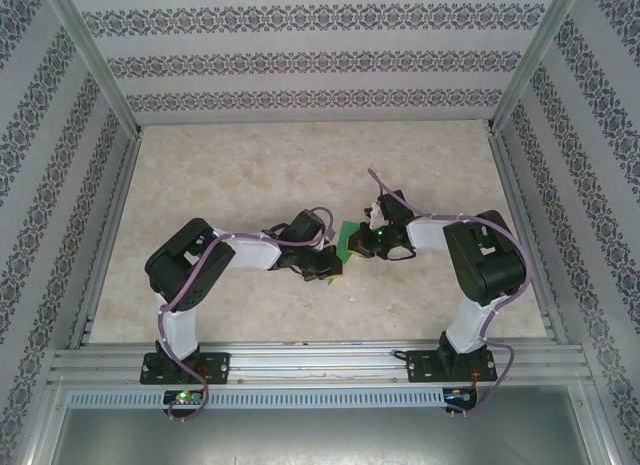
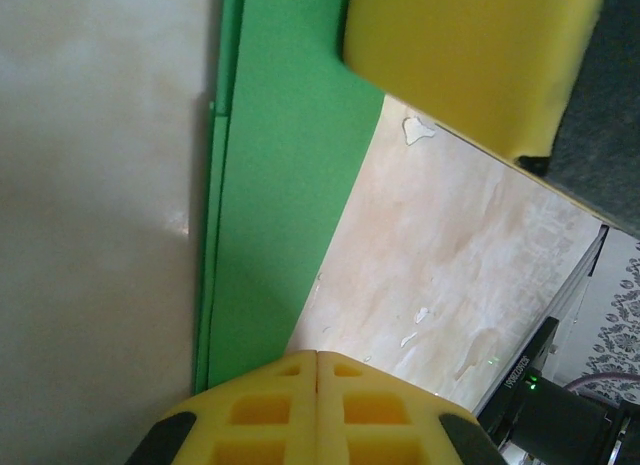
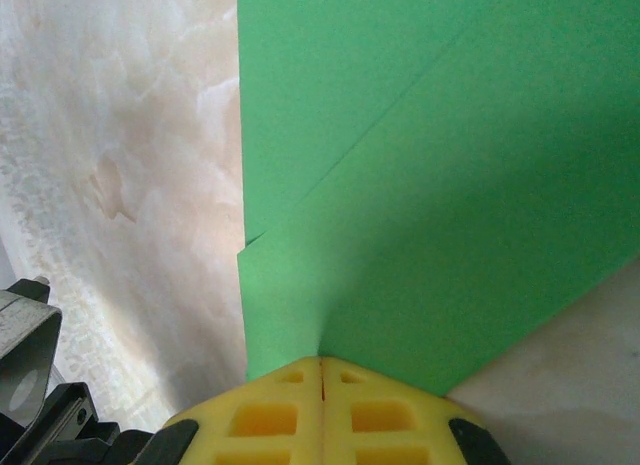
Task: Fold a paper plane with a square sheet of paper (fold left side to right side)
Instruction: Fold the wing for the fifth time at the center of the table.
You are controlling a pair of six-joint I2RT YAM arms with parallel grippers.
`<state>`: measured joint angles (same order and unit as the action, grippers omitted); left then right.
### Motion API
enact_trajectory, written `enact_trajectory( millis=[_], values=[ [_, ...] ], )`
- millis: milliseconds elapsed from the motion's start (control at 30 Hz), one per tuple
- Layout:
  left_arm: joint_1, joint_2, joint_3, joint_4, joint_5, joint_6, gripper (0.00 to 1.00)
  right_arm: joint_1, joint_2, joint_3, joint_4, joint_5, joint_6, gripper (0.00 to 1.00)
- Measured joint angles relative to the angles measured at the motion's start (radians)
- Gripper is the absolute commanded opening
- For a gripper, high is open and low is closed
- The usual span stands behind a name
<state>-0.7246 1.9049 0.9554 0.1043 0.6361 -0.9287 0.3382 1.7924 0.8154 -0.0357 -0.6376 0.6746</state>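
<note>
Patterned walls enclose a pale marbled counter; in the top view the two arms meet at its centre, and the green sheet lies between the left gripper and the right gripper, touching both. In the left wrist view the left gripper is fully closed, its yellow pads meeting at a seam. The green sheet runs straight ahead of it and slightly to its left, with stacked folded edges along the far side. Whether the sheet is clamped or only pressed here cannot be told. A yellow finger of the other arm sits ahead on the sheet. In the right wrist view the right gripper is closed on the green sheet, which puckers into the seam and fans out ahead with a diagonal overlapping layer. Assessment: the paper is very light, thin and limp, will crease or tear under a hard pull, and may slide on the smooth counter. It is best held by a shallow pinch at a folded edge or corner, where the layers give stiffness.
</note>
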Motion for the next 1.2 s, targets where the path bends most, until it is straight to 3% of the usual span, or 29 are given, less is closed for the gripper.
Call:
enact_trajectory(
  millis=[833,1200],
  values=[
    [-0.048,-0.106,-0.14,-0.003,-0.018,-0.001,0.01,0.0,0.01,0.045,-0.084,0.026,-0.044,0.0],
    [-0.025,-0.238,-0.094,-0.167,-0.057,0.026,0.01,0.0,0.01,0.047,-0.087,0.026,-0.046,0.0]
  ],
)
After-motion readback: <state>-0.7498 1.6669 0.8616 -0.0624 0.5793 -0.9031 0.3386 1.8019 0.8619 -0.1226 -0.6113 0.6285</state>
